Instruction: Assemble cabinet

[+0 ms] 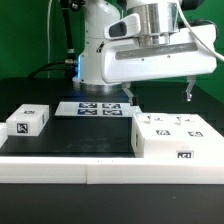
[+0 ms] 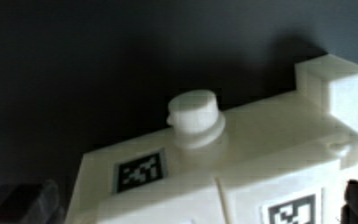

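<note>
I am the gripper, hanging above a black table. My jaws are spread wide and grasp nothing. My two thin fingers point straight down into open air.

In the exterior view the cabinet, a big white box, lies on the table at about 4 o'clock. It is directly beneath me and we do not touch. A small white block with several tags sits at 9 o'clock, well apart from it. The marker board lies flat near the centre, at roughly 10 o'clock from the cabinet.

My wrist view looks down on the cabinet. A short round peg stands upright on it, and a raised wall juts up at one corner. Black-and-white tags mark its face. My dark fingertips show at the two edges of the picture, clear of the plastic.

I judge the step in hand to be coming down to take hold of the cabinet. To do it well I should:
- descend straight and level;
- keep the box centred between my fingers;
- stay wide open until both tips are past its upper edges;
- steer clear of the peg and the raised wall, since a knock there could skew the box;
- close slowly on two flat, opposite faces.
</note>
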Controlling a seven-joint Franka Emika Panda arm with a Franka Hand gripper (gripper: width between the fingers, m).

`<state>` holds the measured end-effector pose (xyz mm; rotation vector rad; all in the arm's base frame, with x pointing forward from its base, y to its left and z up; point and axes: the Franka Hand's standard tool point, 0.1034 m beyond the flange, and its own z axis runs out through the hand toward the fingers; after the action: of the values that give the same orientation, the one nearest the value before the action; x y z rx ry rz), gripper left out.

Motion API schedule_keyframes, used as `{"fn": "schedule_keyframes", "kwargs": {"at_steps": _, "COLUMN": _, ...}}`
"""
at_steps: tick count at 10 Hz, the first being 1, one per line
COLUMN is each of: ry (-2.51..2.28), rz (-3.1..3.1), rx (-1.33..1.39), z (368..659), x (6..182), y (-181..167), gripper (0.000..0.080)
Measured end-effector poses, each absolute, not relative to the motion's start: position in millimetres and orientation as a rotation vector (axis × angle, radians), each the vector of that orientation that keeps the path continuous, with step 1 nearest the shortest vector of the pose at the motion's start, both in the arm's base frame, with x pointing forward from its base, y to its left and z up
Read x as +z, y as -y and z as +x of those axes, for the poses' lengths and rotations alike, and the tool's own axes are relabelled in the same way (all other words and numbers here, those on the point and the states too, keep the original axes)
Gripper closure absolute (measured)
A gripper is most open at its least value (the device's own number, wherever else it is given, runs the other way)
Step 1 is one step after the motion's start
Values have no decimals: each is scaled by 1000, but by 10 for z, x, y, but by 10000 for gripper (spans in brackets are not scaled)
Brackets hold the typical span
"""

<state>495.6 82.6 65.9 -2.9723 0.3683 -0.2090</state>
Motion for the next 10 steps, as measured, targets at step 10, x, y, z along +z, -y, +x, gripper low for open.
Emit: {"fn": "schedule_keyframes", "kwargs": {"at_steps": 10, "ry": -225, "rz": -3073, "rx": -214, "z": 4864, "x": 361, "y": -880, "gripper": 2}}
